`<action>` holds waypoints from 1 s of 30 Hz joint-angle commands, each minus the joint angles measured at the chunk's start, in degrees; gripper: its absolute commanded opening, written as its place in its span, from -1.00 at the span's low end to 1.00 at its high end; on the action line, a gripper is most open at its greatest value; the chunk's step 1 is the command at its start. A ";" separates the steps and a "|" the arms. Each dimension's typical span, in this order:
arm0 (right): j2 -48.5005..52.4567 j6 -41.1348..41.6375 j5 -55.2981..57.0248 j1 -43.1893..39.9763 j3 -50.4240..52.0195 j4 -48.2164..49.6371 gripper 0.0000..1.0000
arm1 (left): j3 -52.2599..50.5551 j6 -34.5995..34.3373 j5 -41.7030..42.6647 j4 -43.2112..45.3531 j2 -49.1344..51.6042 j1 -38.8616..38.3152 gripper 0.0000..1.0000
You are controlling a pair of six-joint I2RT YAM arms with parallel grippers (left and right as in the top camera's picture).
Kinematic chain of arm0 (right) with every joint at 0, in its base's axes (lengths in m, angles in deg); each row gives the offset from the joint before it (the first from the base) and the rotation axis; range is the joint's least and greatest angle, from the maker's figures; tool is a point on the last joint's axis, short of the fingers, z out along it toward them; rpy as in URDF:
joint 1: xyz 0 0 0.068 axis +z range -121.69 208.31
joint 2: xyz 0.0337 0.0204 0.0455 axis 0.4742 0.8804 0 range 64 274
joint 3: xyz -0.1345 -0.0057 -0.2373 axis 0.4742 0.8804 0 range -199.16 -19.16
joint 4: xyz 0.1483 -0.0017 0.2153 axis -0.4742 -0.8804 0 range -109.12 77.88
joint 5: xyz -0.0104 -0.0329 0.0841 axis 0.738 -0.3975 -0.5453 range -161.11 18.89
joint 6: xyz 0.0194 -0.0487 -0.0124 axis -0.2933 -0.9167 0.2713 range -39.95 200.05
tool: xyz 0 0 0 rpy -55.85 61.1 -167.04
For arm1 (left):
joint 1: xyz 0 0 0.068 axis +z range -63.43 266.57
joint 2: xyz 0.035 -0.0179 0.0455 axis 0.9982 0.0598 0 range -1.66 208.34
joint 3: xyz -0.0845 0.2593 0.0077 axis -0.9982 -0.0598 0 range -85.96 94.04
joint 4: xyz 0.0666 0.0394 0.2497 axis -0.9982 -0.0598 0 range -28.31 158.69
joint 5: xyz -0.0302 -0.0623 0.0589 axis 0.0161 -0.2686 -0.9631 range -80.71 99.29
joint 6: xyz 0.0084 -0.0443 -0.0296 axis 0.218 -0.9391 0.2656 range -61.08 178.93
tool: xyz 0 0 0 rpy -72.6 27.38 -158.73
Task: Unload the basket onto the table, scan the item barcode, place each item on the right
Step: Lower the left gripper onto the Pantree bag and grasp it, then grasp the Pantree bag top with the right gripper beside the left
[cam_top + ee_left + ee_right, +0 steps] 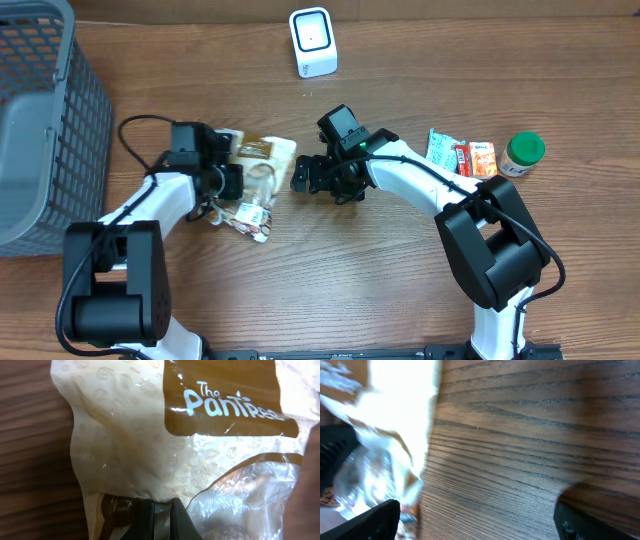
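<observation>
Leftmost, left claw (228, 172) pinched fully shut on the left edge of the Pantree snack pouch (266, 152), flat on the table (350, 280) between the two arms. Long axis seemingly front-to-back, though crumpled and hard to call. Just right of it, right claw (300, 178) spread wide and empty, pouch to its left, near but apparently not touching. Well beyond both, white scanner (313, 42) at the far edge. Left arm judged the likelier carrier. Brand print and clear window plain from the left wrist only; wide gap between fingers (592, 520) from the right wrist; scanner from overhead alone; no barcode visible anywhere.
</observation>
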State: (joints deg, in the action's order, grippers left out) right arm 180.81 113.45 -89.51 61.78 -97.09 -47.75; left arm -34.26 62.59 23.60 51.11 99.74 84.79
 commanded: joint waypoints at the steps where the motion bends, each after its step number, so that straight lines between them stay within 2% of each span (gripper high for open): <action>1: 2.73 -0.72 5.53 -0.81 2.97 -1.20 1.00 | -0.76 4.81 4.00 -1.44 1.97 -3.41 -0.92; 8: -0.72 -2.82 5.97 -3.19 2.97 -4.55 0.95 | -0.63 5.60 3.98 -2.10 1.95 -9.18 -0.82; 14: -7.78 -11.61 5.95 -3.87 2.97 -5.99 0.95 | 1.05 5.55 6.38 -2.82 1.42 -11.82 -0.78; 18: -10.12 -15.87 5.92 -3.87 2.97 -6.08 0.99 | 3.85 5.57 10.88 -7.21 -1.01 -11.98 -0.74; 22: -10.14 -21.79 5.14 -3.87 2.97 -4.92 1.00 | 5.81 4.92 10.97 -12.44 -5.51 -12.02 -0.72; 24: -10.14 -24.81 3.76 -3.87 2.97 -3.56 1.00 | 6.23 0.20 7.63 -14.40 -8.61 -11.87 -0.70; 27: -10.14 -26.51 2.73 -3.74 2.97 -1.36 1.00 | 6.32 -12.20 -1.05 -18.91 -12.92 -11.69 -0.67; 30: -10.08 -26.45 2.73 -3.39 2.99 1.40 1.00 | 6.32 -19.08 -1.55 -24.98 -15.15 -11.72 -0.69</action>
State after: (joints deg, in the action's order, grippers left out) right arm 171.94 89.72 -85.90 57.81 -94.33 -48.15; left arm -28.99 54.76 26.07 29.66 86.85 73.16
